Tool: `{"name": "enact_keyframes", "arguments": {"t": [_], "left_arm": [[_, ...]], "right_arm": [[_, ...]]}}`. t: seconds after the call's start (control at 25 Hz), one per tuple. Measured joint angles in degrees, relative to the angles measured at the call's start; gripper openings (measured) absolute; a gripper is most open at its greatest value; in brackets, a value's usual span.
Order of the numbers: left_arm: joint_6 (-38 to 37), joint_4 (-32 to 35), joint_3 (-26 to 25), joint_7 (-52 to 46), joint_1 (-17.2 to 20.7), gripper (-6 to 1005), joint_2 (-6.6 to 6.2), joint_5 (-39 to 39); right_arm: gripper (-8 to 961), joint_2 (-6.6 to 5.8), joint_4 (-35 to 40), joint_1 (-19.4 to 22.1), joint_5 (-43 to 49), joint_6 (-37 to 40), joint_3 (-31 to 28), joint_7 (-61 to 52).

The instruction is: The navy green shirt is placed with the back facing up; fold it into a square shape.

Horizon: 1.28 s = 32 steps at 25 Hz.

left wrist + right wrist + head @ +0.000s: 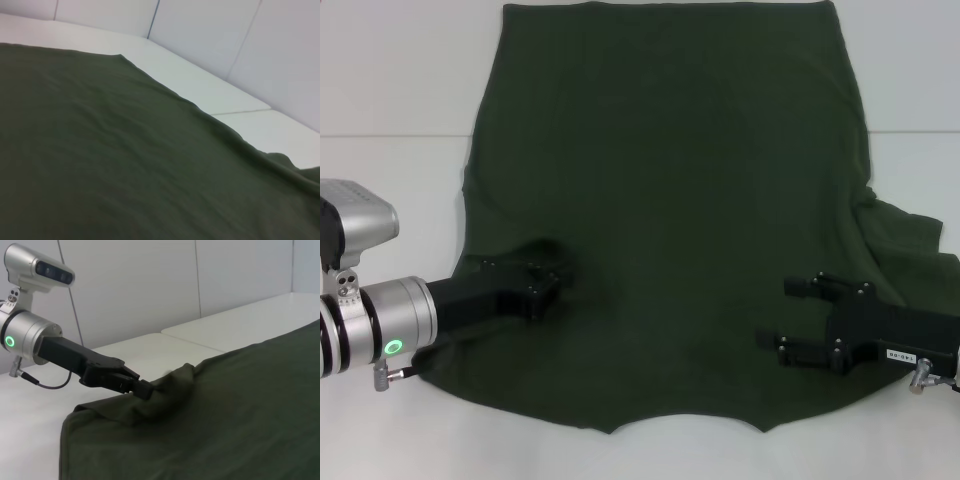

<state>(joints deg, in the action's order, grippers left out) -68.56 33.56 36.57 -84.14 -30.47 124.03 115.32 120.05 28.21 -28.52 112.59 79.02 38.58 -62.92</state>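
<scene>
- One navy green shirt (670,230) lay spread back-up on the white tabletop (390,90).
- Left hand (557,270) pinched the shirt's near-left edge, bunching cloth.
- Right hand (788,315) hovered released over the near-right part, beside a rumpled sleeve (910,240).

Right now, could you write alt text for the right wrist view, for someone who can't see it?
A dark gripper on a silver arm, the robot's left, pinches a bunched fold of a navy green shirt and lifts it slightly off a white table. The shirt fills the foreground, with pale wall panels behind.
</scene>
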Motion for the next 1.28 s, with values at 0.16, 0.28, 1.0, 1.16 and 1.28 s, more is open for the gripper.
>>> {"name": "enact_keyframes", "arguments": {"t": [0.16, 0.28, 1.0, 1.16, 1.28], "left_arm": [[0.69, -1.18, -0.22, -2.50, -0.33, 103, 0.02, -1.08], [0.61, -2.26, -0.20, -4.91, -0.73, 179, -0.05, -2.19], [5.40, -2.72, -6.97, -49.32, 0.23, 850, -1.65, 1.90], [7.85, -3.01, -6.88, -53.71, -0.06, 864, -1.37, 2.24], [9.27, -3.92, -7.10, -54.70, -0.28, 863, -1.29, 0.37]], "right_arm": [[896, 0.00, 0.00, 0.04, 0.00, -0.12, 0.00, 0.02], [896, 0.00, 0.00, 0.04, 0.00, -0.18, 0.00, 0.03], [896, 0.08, -0.07, 0.04, 0.00, -0.56, 0.02, -0.01], [896, 0.09, -0.18, 0.08, 0.00, -0.56, 0.03, -0.01], [895, 0.09, -0.43, 0.01, 0.00, -0.61, 0.17, -0.01]]}}
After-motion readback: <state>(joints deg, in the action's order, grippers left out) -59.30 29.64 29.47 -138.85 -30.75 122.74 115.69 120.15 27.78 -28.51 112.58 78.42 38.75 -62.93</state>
